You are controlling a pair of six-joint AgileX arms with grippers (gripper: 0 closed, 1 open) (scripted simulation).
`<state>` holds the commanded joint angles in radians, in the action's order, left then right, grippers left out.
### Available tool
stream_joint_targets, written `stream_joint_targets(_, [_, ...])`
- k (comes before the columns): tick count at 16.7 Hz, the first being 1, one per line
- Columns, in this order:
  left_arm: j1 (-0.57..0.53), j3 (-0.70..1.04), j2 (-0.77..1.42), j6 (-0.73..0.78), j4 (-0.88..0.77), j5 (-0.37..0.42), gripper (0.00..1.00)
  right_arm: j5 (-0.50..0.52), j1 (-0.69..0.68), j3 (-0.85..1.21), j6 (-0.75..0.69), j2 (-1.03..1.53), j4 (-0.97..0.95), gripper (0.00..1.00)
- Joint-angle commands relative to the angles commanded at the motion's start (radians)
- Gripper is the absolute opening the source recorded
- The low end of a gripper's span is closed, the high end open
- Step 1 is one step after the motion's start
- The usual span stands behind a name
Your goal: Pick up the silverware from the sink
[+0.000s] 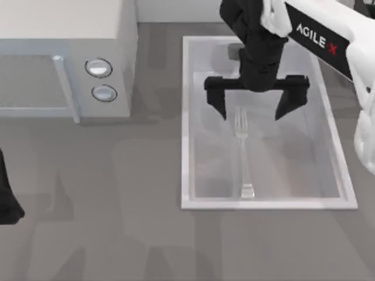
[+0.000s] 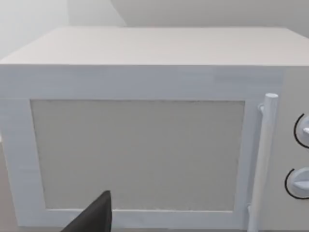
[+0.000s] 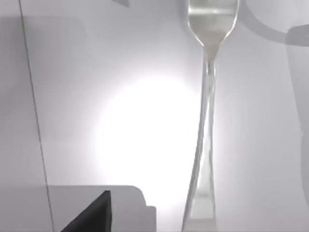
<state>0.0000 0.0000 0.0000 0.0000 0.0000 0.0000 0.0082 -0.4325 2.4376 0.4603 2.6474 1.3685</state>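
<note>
Currently the right gripper (image 1: 256,100) hangs over the far half of the sink (image 1: 186,117), its two black fingers spread wide and holding nothing. The fork (image 1: 243,151) lies flat on the sink floor, lengthwise, with its tines toward the far end and its widened handle end close to the near rim. The tines sit between the two fingertips as seen from above; whether the fingertips touch the sink floor cannot be told. In the right wrist view the fork (image 3: 206,116) runs along the pale sink floor, with one dark finger (image 3: 94,215) at the picture's edge, apart from it. The left gripper (image 1: 7,196) is parked at the table's left edge, near side; its opening cannot be told. The microwave (image 1: 64,52) stands at the far left, well apart from the sink, and its door (image 2: 137,154) and handle (image 2: 263,159) face the left wrist camera.
</note>
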Motion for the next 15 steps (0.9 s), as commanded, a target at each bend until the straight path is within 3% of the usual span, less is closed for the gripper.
stream_joint_targets(8, [0.000, 0.000, 0.000, 0.000, 0.000, 0.000, 1.00, 0.002, -0.005, -0.253, 0.002, 0.096, -0.365, 1.00])
stream_joint_targets(14, [0.000, 0.000, 0.000, 0.000, 0.000, 0.000, 1.00, 0.002, -0.006, -0.283, 0.003, 0.108, -0.398, 1.00])
stream_joint_targets(15, [0.000, 0.000, 0.000, 0.000, 0.000, 0.000, 1.00, 0.002, -0.006, -0.283, 0.003, 0.108, -0.398, 0.92])
